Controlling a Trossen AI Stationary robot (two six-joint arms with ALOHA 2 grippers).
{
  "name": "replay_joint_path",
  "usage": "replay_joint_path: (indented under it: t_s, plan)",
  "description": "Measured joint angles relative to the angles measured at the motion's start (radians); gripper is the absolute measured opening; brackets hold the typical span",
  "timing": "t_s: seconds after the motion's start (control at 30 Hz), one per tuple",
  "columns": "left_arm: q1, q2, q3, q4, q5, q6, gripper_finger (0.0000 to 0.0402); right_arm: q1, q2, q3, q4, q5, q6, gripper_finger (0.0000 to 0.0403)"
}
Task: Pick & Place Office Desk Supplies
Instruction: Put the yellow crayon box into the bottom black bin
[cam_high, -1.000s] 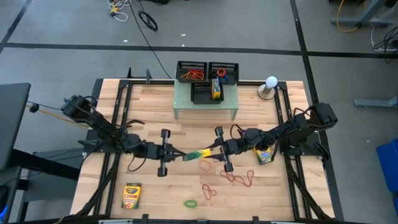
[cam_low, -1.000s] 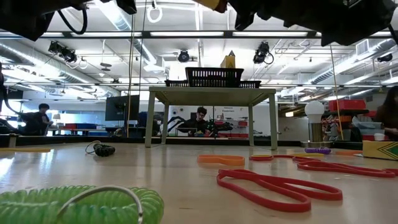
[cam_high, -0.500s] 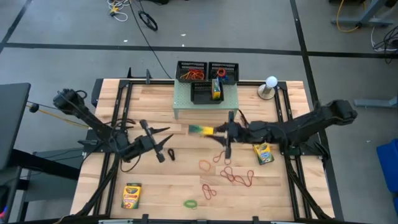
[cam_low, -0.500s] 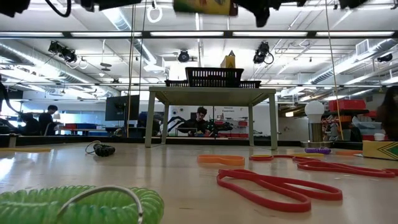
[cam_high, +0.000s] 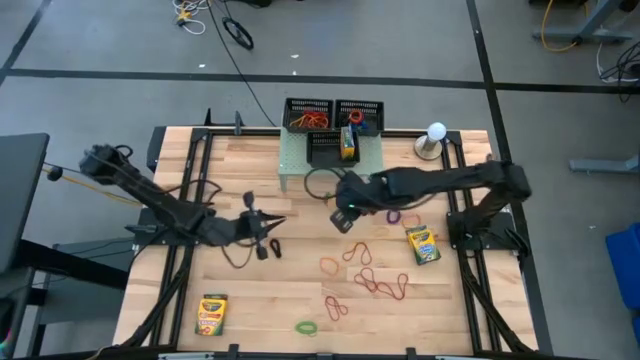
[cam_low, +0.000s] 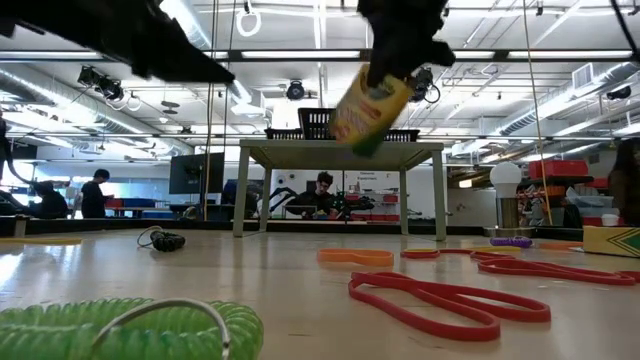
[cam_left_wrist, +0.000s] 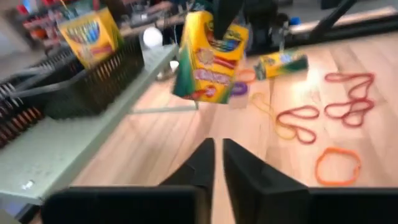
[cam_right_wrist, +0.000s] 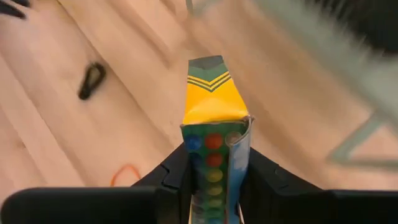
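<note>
So the right gripper (cam_right_wrist: 214, 177) is clamped on a small yellow-and-green cardboard crayon box (cam_right_wrist: 214, 124), held up off the wooden table (cam_high: 250, 160) just in front of the pale green perforated riser (cam_high: 295, 165). In the low view the box (cam_low: 368, 108) hangs tilted, long axis slanting, lower end toward the table. The left gripper (cam_left_wrist: 217, 158) sits nearby, fingers nearly together, holding nothing. Thin red rubber-band loops (cam_high: 385, 287) lie flat on the table.

Crayon box (cam_low: 370, 108) now w/ right gripper (cam_high: 343, 214) only, nearer riser (cam_high: 300, 160); left gripper (cam_high: 268, 232) withdrawn.
</note>
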Motion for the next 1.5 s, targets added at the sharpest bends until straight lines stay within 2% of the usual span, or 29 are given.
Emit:
replay_joint_path:
  t_s: [0.07, 0.23, 0.57, 1.03, 1.5]
  plan:
    - [0.031, 0.018, 0.000, 0.006, 0.041, -0.014, 0.0010, -0.024, 0.040, 0.016, -0.021, -0.062, 0.072, 0.0096]
    - [0.072, 0.055, 0.000, 0.009, 0.109, -0.013, 0.0010, -0.084, 0.100, 0.019, -0.059, -0.174, 0.192, 0.0099]
    - [0.078, 0.122, 0.000, 0.011, 0.122, -0.006, 0.0009, -0.105, 0.200, 0.019, -0.086, -0.287, 0.247, 0.0100]
    - [0.077, 0.145, 0.000, 0.030, 0.138, -0.007, 0.0009, -0.109, 0.254, 0.019, -0.017, -0.291, 0.226, 0.0104]
    - [0.077, 0.145, 0.000, 0.037, 0.139, -0.010, 0.0009, -0.109, 0.281, 0.018, 0.036, -0.286, 0.170, 0.0161]
